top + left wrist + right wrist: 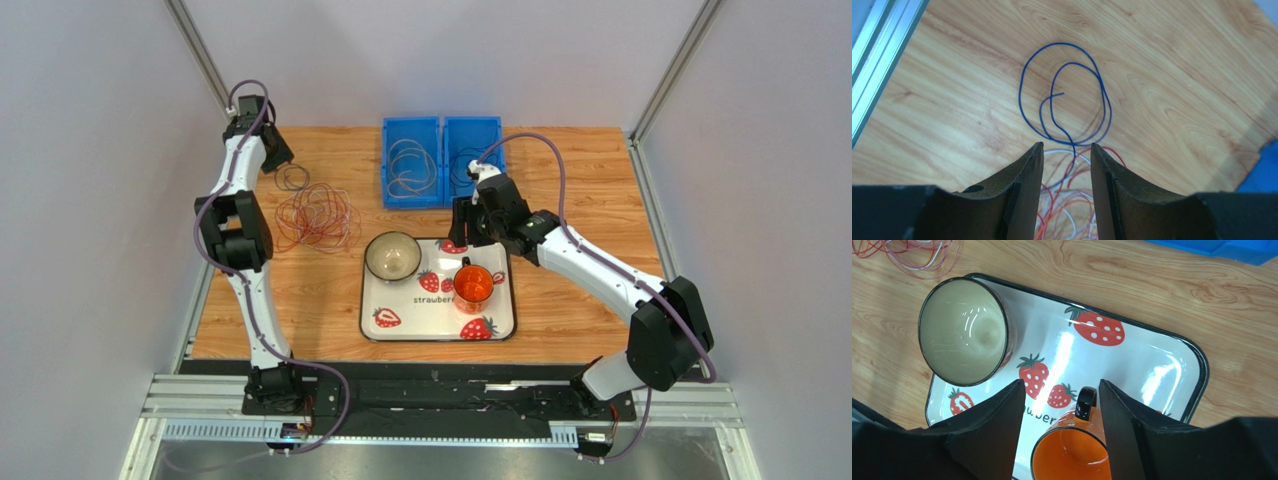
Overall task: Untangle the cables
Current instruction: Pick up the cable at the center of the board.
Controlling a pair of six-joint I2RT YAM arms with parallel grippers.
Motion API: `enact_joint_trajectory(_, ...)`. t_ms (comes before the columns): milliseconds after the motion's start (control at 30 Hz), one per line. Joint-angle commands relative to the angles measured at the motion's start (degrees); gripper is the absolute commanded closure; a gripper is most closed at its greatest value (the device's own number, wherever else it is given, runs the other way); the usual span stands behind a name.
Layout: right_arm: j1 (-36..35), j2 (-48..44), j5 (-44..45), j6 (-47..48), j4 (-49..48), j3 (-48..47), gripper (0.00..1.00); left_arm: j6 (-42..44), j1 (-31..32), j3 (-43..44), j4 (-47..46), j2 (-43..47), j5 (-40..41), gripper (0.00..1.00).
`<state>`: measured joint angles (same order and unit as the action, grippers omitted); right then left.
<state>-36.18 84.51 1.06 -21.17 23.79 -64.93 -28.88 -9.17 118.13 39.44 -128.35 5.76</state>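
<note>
Left fingers stand parted and empty above the tangled cables, whose red, orange and white loops lie flat on the desk, left of the strawberry tray. A blue loop lies just ahead of the fingertips, farther from the tray. Right fingers, also parted and empty, hang over the tray, so the left arm is nearer. The wood looks smooth, so wires should slide.
</note>
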Motion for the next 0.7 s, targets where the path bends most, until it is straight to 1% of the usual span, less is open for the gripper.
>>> enact_joint_trajectory(0, 0.32, -1.37, -3.17, -1.24, -3.57, 0.5, 0.4, 5.76, -1.46, 6.32, -0.15, -4.53, -3.03, 0.52)
enact_joint_trajectory(100, 0.24, -0.4, -4.05, -1.42, -3.66, 0.24, 0.41, 7.44, -2.34, 10.97, 0.99, -8.31, -4.44, 0.53)
enact_joint_trajectory(200, 0.24, 0.3, -4.49, -1.6, -3.93, 0.15, 0.41, 8.49, -2.78, 11.78, 0.38, -10.16, -5.32, 0.53)
enact_joint_trajectory(267, 0.32, 0.57, -4.66, -1.6, -4.1, 0.06, 0.41, 9.54, -2.78, 11.78, -0.94, -10.95, -7.77, 0.53)
enact_joint_trajectory(400, 0.32, 1.01, -5.36, -1.95, -4.1, -0.38, 0.42, 9.64, -2.87, 13.0, -0.25, -12.53, -6.46, 0.54)
enact_joint_trajectory(667, 0.32, 1.89, -6.42, -2.3, -4.37, -0.55, 0.44, 9.46, -2.96, 14.85, 0.28, -15.87, -6.73, 0.54)
